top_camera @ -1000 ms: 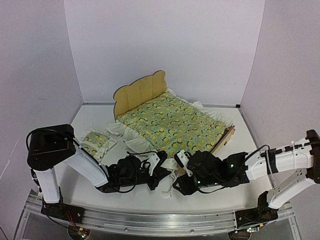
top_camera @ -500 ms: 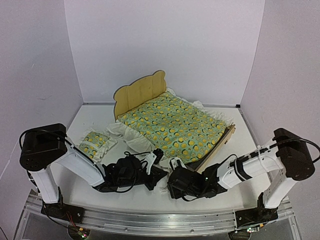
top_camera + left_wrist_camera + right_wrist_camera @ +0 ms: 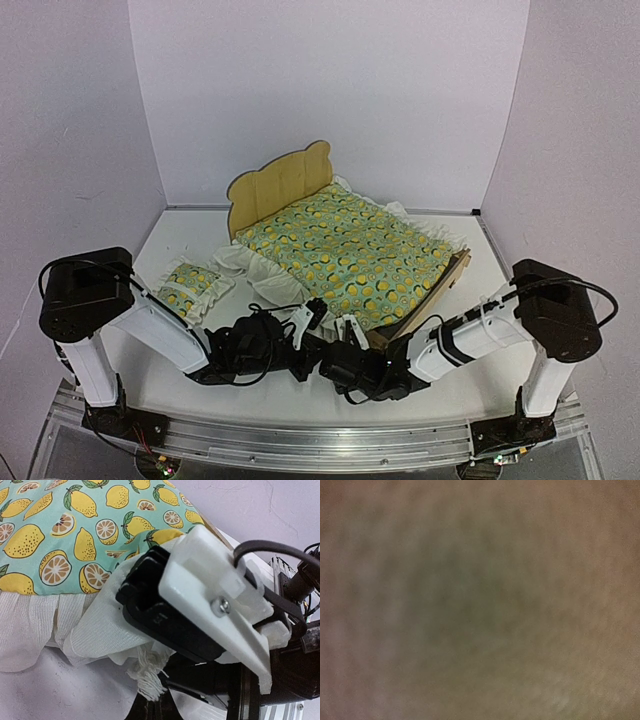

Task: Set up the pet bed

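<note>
The pet bed [image 3: 280, 186] stands at the table's middle, plywood bear-ear headboard at the back left. A lemon-print quilt [image 3: 345, 250] with a white ruffle covers it and spills over the near side. My left gripper [image 3: 312, 320] lies low at the quilt's near corner, shut on the frayed ruffle corner [image 3: 147, 672]; its fingers [image 3: 152, 702] show at the bottom of the left wrist view. Right beside it my right gripper [image 3: 347, 332] is shut, with quilt cloth bunched at its tips [image 3: 147, 572]. The right wrist view is a brown blur.
A small matching ruffled pillow [image 3: 190, 285] lies on the table left of the bed, near the left arm. The bed's foot rail [image 3: 452, 272] sticks out at the right. Purple walls close the back and both sides.
My right arm has swung left and low, bringing its gripper beside the left one at the quilt's near edge, and it has gone from open to shut. The left gripper has stayed put.
</note>
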You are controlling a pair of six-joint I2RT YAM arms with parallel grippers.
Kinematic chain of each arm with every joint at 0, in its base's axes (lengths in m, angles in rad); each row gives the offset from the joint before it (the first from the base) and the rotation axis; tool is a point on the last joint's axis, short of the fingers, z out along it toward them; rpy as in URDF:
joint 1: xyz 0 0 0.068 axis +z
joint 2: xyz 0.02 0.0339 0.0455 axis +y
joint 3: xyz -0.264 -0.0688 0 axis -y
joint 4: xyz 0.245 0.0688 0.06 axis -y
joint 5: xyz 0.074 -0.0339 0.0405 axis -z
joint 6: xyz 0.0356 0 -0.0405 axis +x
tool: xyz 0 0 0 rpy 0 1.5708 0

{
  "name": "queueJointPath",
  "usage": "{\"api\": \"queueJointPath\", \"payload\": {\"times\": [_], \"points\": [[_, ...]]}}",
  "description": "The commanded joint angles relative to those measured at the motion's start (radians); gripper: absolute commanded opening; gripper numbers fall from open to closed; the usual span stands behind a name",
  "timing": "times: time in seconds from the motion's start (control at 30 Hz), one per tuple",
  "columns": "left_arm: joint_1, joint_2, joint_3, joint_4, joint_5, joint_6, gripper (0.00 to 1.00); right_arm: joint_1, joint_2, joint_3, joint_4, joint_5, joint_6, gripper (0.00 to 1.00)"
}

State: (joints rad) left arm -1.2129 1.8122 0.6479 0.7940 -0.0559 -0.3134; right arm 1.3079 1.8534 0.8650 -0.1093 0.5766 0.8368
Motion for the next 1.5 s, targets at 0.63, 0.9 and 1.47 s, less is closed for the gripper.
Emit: {"api": "queueJointPath", "payload": {"times": [0.63,0.9,1.47], "points": [[-0.052,-0.183,0.019,0.036,-0.192,0.199,0.00,0.008,-0.433,-0.268,-0.251,-0.188,-0.022,0.00],[-0.054,-0.304,0.015,0.059,-0.411,0.325,0.00,0.010,-0.468,-0.304,-0.166,-0.132,-0.071,0.00],[-0.046,-0.406,0.084,0.071,-0.633,0.578,0.00,0.106,-0.331,-0.472,0.078,0.028,0.054,0.00]]}}
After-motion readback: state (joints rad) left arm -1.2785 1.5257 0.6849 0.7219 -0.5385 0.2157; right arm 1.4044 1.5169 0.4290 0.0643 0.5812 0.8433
